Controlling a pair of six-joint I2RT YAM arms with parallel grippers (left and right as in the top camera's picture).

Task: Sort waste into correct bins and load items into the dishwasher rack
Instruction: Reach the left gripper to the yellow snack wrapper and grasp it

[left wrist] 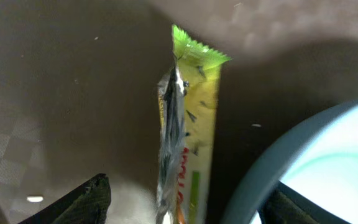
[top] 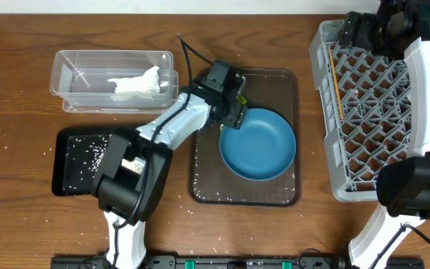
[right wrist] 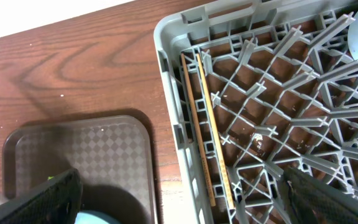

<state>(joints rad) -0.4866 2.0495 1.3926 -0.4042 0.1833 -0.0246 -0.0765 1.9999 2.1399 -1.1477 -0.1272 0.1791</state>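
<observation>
The yellow-green snack wrapper (left wrist: pixel 197 124) stands on edge on the brown serving tray, next to the blue bowl (top: pixel 257 143). My left gripper (top: pixel 236 99) is open, with a finger on each side of the wrapper (left wrist: pixel 188 208). The crumpled white napkin (top: pixel 135 84) lies in the clear tub (top: pixel 69 63). Rice grains (top: pixel 88 155) are scattered in the black tray (top: pixel 64 183). The chopsticks (right wrist: pixel 207 130) lie along the left wall of the grey rack (top: pixel 327 112). My right gripper (top: pixel 358 31) is open and empty above the rack's left edge (right wrist: pixel 185 199). The cups are hidden under the right arm.
The brown serving tray (top: pixel 282 82) sits between the bins and the rack. Loose rice grains lie on the brown serving tray. A strip of bare table (top: pixel 308 134) separates the serving tray from the rack. The right arm covers the rack's right side.
</observation>
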